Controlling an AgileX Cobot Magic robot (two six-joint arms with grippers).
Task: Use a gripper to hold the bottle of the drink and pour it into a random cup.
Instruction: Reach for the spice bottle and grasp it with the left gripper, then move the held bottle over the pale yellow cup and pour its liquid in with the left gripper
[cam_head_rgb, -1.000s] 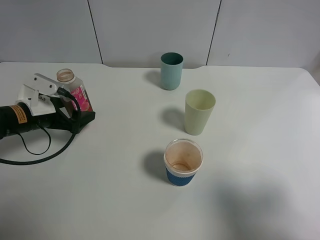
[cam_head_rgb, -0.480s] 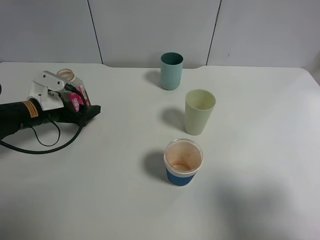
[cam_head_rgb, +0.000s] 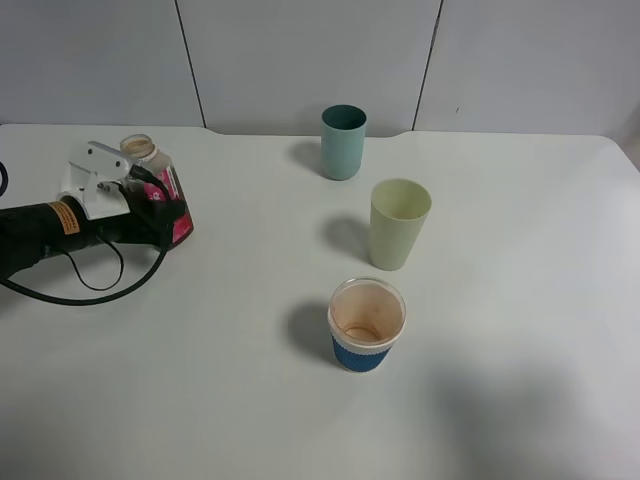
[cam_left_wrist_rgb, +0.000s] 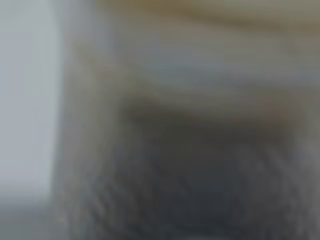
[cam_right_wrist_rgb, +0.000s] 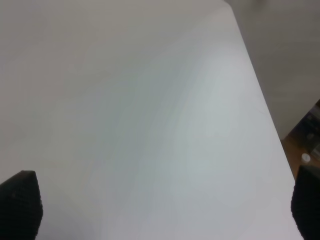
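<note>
The bottle (cam_head_rgb: 148, 165), clear with a pink label and an open neck, stands upright at the table's far left. My left gripper (cam_head_rgb: 172, 215), white with black fingers, straddles the bottle and its fingers press on the sides. The left wrist view is a close blur of the bottle (cam_left_wrist_rgb: 200, 125), brown below. The pale yellowish-green cup (cam_head_rgb: 398, 225) stands upright right of centre, far from the bottle. My right gripper (cam_right_wrist_rgb: 160, 215) is open and empty over bare table; it does not show in the exterior view.
A darker teal tumbler (cam_head_rgb: 343, 142) stands behind the cup. A clear cup with a blue sleeve (cam_head_rgb: 366, 325) stands in front of it. A black cable (cam_head_rgb: 90, 290) loops from the left gripper back to its arm. The table's edge (cam_right_wrist_rgb: 260, 100) shows in the right wrist view.
My left gripper slid forward around the bottle and its fingers drew in against it. The bottle shifted slightly right. The cups have not moved.
</note>
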